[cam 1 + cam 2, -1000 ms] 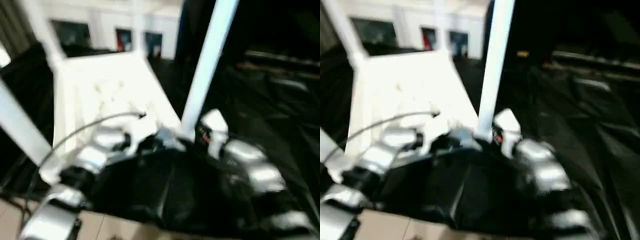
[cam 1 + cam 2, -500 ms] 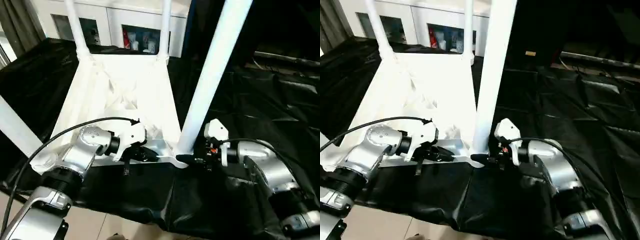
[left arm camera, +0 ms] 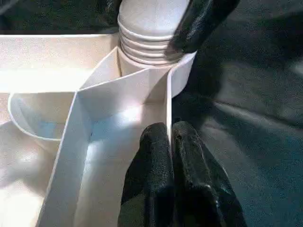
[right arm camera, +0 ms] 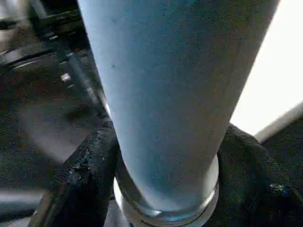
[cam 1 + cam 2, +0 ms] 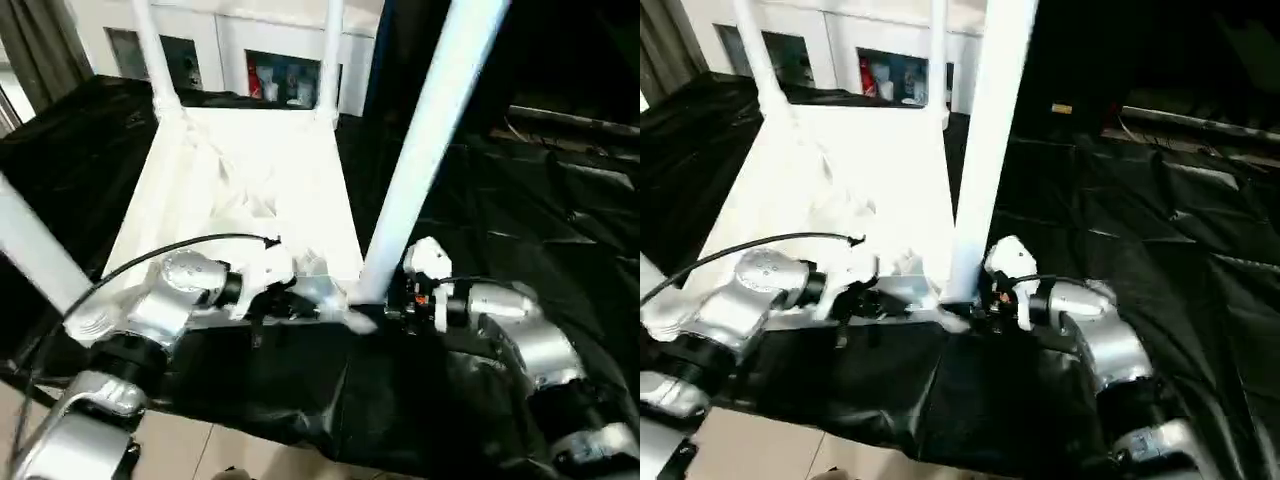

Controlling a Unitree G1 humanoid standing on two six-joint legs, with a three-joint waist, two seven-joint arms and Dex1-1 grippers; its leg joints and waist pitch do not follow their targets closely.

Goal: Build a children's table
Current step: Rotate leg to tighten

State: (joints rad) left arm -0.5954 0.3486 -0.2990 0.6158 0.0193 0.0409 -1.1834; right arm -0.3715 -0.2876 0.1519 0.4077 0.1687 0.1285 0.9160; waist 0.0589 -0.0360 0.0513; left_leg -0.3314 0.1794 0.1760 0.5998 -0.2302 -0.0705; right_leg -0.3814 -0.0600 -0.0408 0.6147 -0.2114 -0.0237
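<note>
Right gripper (image 4: 163, 189) jaws clasp the white tapered tube leg (image 5: 420, 170) at its base; left gripper (image 3: 171, 142) jaws closed on the white ribbed plastic tabletop's (image 5: 250, 170) rim.

A black sheet (image 5: 520, 220) covers the bench, wrinkled and glossy. Well beyond the jaws stands a white cabinet (image 5: 255, 45) with glass doors. A grey curtain (image 5: 30, 50) hangs beside it. Below lies pale floor tile (image 5: 190, 450).

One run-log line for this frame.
stage: seating near-right leg | left gripper: shut on tabletop rim | right gripper: around leg base | legs upright: four
</note>
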